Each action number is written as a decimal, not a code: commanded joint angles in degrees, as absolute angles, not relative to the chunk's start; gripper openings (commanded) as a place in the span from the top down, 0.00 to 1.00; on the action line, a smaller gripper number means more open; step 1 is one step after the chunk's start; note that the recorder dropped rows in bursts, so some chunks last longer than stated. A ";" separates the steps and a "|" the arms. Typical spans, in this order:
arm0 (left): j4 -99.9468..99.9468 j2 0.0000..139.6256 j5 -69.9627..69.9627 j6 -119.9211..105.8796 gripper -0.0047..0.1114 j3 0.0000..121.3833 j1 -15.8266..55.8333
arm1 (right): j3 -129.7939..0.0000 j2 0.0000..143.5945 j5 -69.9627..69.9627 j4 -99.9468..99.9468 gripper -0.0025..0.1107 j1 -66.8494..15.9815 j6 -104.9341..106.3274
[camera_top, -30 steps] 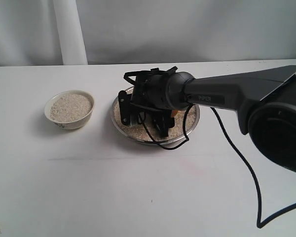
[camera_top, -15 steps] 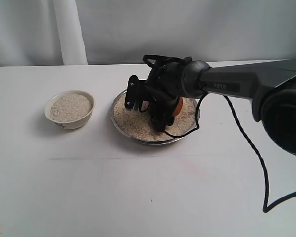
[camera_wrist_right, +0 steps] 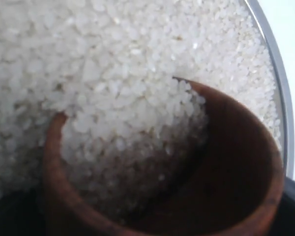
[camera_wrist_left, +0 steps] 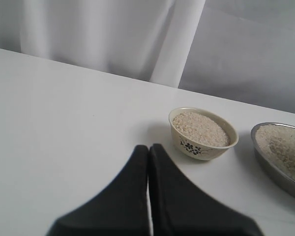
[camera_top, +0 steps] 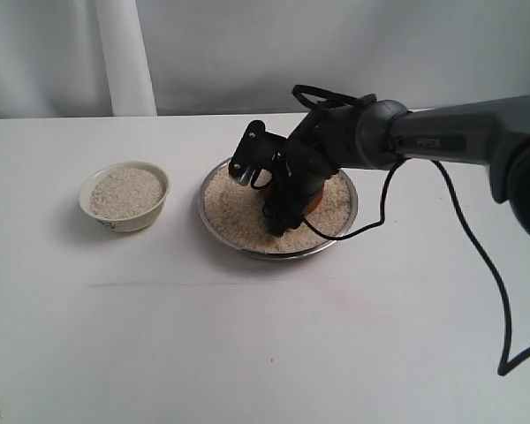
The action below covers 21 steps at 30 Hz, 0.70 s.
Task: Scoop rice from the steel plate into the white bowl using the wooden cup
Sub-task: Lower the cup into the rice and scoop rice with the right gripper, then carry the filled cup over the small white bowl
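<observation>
One blurred label (camera_top: 431, 142) near steel plate (camera_top: 238, 246)

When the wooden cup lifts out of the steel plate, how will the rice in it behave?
The rice is loose grains, so it likely shifts and pours with any tilt. The wooden cup lies tipped into the heap, partly filled, so it probably needs righting before it clears the steel plate, or grains may spill.

This was a bare robot test bench rather than a home kitchen. A plain white tabletop (camera_top: 159, 336) stood before a hung white cloth backdrop (camera_top: 336, 53). A dark grey robot arm (camera_top: 459, 137) reached over a shiny round steel plate beside a small cream-white ceramic bowl (camera_top: 124, 216), both holding pale uncooked rice (camera_top: 238, 212).
</observation>
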State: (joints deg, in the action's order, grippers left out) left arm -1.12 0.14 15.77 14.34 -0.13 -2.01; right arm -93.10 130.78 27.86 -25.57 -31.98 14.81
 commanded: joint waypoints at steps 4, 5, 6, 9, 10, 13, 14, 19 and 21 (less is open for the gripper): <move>-1.02 0.00 15.23 14.53 0.96 0.00 -1.74 | -85.85 122.88 17.08 -16.80 0.98 -30.09 14.35; -1.02 0.00 15.23 14.53 0.96 0.00 -1.74 | -85.41 121.99 16.21 -15.92 0.98 -29.85 14.35; -1.02 0.00 15.23 14.53 0.96 0.00 -1.74 | -85.20 121.19 15.57 -15.51 0.98 -29.85 14.35; -1.02 0.00 15.23 14.53 0.96 0.00 -1.74 | -85.08 119.38 14.97 -15.40 0.98 -29.85 14.35; -1.02 0.00 15.23 14.53 0.96 0.00 -1.74 | -85.08 118.75 14.64 -15.40 0.98 -29.85 14.35; -1.02 0.00 15.23 14.53 0.96 0.00 -1.74 | -85.08 117.32 12.71 -14.82 0.98 -30.10 14.35; -1.02 0.00 15.23 14.53 0.96 0.00 -1.74 | -85.08 116.82 11.93 -14.82 0.98 -30.29 14.35; -1.02 0.00 15.23 14.53 0.96 0.00 -1.74 | -85.98 115.72 9.05 -14.82 0.98 -31.63 14.35; -1.02 0.00 15.23 14.53 0.96 0.00 -1.74 | -87.73 115.72 9.25 -14.82 0.98 -32.56 14.35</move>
